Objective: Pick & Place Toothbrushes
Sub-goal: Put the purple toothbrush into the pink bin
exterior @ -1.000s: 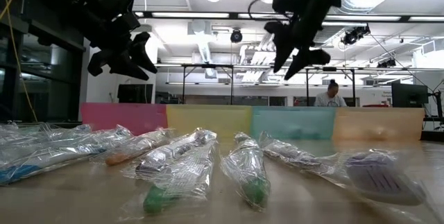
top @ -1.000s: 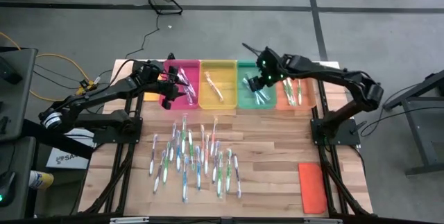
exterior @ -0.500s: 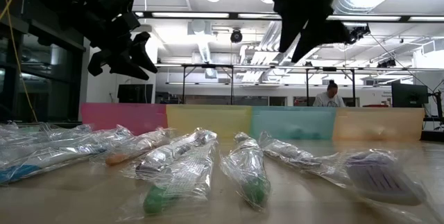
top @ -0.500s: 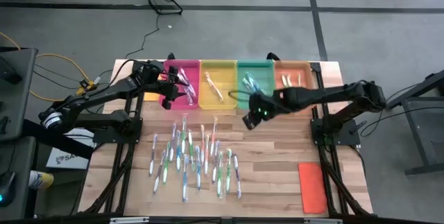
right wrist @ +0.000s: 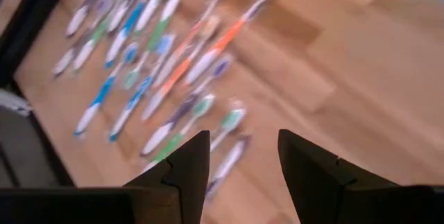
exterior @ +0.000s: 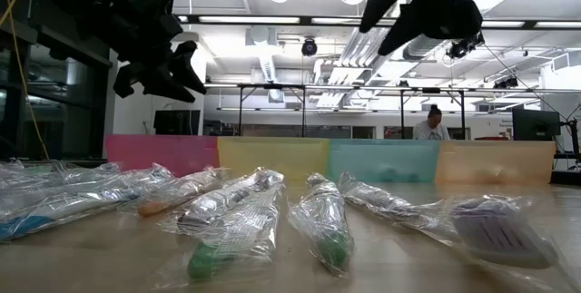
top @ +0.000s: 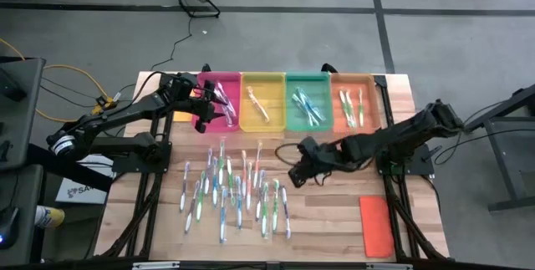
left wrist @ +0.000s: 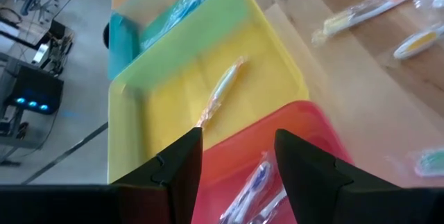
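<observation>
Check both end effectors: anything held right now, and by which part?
Nothing held. Left end effector is open and empty over the pink tray; right end effector is open and empty above bare wood beside the loose toothbrushes.

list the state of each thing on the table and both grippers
left gripper: open, empty, over the pink tray
right gripper: open, empty, over bare wood beside the loose toothbrushes
yellow tray: holds one brush
green tray: holds several
orange tray: holds several
orange lid: flat on the table
</observation>
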Available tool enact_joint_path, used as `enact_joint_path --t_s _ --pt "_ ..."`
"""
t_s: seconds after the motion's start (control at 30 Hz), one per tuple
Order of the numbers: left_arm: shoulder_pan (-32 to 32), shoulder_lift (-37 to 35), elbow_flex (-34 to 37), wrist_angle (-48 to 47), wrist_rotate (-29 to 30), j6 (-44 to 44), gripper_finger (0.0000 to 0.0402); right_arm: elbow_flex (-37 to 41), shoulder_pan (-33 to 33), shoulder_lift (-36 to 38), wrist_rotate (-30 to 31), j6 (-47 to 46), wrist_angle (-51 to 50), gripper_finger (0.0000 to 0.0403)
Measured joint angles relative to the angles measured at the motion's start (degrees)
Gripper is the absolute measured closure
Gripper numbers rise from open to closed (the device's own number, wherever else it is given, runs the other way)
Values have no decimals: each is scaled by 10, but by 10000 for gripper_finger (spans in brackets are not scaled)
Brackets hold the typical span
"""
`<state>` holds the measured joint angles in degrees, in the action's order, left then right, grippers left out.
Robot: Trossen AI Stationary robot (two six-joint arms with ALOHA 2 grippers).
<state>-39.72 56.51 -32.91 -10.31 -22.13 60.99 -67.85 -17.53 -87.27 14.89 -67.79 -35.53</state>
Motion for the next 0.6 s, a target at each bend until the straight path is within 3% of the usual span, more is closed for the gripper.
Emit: enact_joint_path --t_s 0.33,0.6 --pt "0 0 0 -1 -13 -13 226 0 -48 -79 -65 -130 97 239" --pt "0 0 0 -1 -14 -16 226 0 -78 -121 -75 -216 148 239"
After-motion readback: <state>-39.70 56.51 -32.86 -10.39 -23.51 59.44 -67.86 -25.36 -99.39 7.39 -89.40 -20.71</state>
